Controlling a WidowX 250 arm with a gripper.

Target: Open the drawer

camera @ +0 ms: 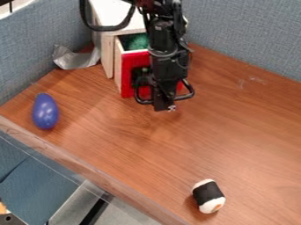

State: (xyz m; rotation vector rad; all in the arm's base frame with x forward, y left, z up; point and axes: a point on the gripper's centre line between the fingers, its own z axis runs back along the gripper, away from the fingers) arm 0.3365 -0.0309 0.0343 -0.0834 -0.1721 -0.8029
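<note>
Brown counter [235, 118], tool [164, 105] hanging over it, spread or closed I can't tell! Drawer [135, 59] right behind it, partly out; pulling stage, looks like, next calling for a straight tug outward.

Purple egg [45, 111], toy sushi roll [208, 196] on table [235, 127]; silver sheet [75, 59] near blue wall [35, 41].

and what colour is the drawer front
Red; the drawer front shows best in the camera view.
</note>
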